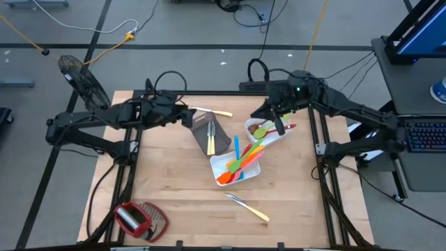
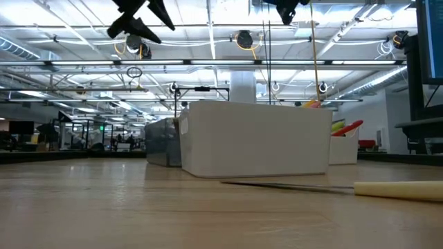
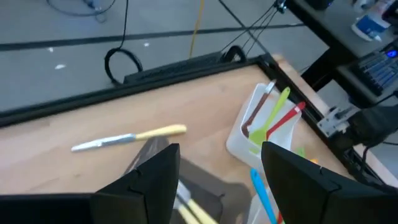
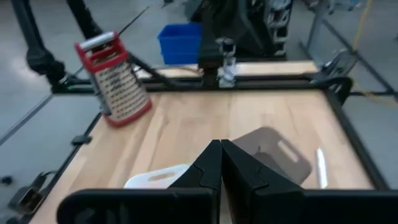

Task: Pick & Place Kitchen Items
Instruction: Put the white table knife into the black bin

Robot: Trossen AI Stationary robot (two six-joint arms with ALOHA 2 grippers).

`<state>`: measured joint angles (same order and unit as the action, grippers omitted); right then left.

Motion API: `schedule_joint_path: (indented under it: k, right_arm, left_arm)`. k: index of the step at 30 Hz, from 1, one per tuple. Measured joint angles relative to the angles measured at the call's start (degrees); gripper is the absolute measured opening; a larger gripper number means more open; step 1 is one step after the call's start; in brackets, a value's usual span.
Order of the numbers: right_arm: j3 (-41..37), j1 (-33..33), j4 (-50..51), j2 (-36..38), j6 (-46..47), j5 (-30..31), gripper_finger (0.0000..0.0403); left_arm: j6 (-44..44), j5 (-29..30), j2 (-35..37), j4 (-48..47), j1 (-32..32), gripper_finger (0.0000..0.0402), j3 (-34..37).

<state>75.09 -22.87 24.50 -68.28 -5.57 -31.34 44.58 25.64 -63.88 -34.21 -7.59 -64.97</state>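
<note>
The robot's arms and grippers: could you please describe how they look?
Both arms are dark, nearly black, built of jointed tubular links. The left gripper ends in two broad, flat, matte black fingers; the right gripper has matching black fingers. Black cables loop behind each arm.

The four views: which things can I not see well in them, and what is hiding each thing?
- Low view: the white tray hides most utensils behind its wall; only a few coloured tips show.
- Low view: the pale-handled knife is cut off by the right edge.
- Left wrist view: the left gripper, open, covers most of the grey tray.
- Right wrist view: the right gripper, shut, covers the trays below it.
</note>
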Motion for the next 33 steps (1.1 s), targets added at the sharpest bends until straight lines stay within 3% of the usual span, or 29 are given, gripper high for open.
schedule_joint_path:
  k: [8, 14, 18, 23, 28, 33]
  right_arm:
    - [0.0, -2.5, -2.6, -0.5, 0.1, 0.0, 0.0004]
    - [0.0, -3.6, -2.4, -0.5, 1.8, 0.0, 0.0004]
    - [0.0, -4.1, -2.4, -0.5, 1.9, 0.0, 0.0004]
    - [0.0, -4.3, -2.4, -0.5, 1.9, 2.4, 0.0004]
    - [0.0, -4.5, -2.4, -0.5, 1.9, 6.6, 0.0004]
    - [0.0, -4.6, -2.4, -0.4, 1.9, 9.0, 0.0004]
  left_arm:
    - [-17.6, -4.6, -5.9, 12.7, -9.1, 0.0232, 0.0]
    - [-20.3, -21.9, -12.8, 18.7, -22.4, 0.0232, 0.0]
    - [-17.0, -31.7, -17.7, 22.0, -30.2, 0.0232, 0.0]
    - [-6.2, -38.8, -23.7, 22.1, -37.2, 0.0232, 0.0]
    - [-0.9, -47.1, -29.5, 22.1, -40.0, 0.0232, 0.0]
    - [-0.4, -50.7, -33.7, 24.1, -40.5, 0.0232, 0.0]
